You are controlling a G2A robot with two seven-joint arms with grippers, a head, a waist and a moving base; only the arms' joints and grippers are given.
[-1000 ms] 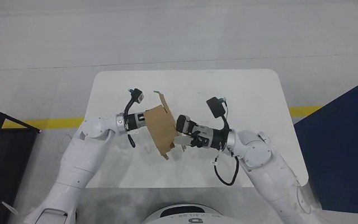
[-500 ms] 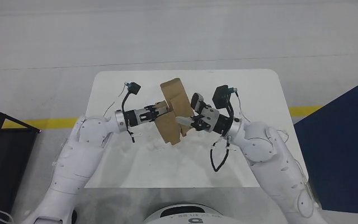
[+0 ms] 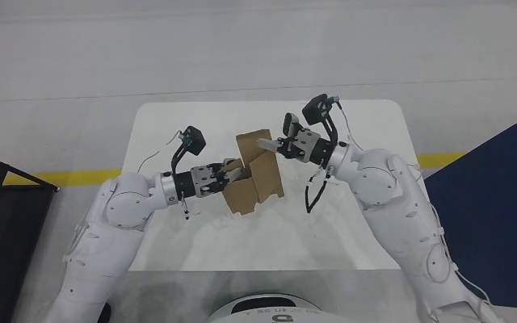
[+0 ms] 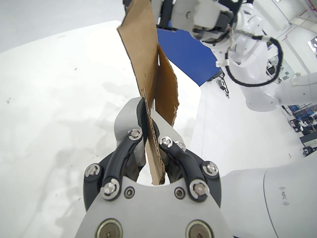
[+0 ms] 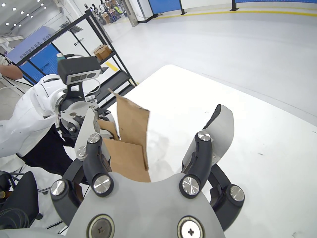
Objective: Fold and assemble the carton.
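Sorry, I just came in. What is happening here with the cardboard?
A two-armed robot is working on a brown carton, held up over the white table. The left gripper is shut on one edge of the carton and carries it. The right gripper is open at the other end, with one finger beside a panel; it grips nothing. The carton is only partly folded: its panels stand at angles and do not yet form a closed box.

Over the table [image 3: 363, 222], the left pincer [image 3: 233, 172] grips the carton [image 3: 260, 176], the right pincer [image 3: 275, 136] at its far edge.
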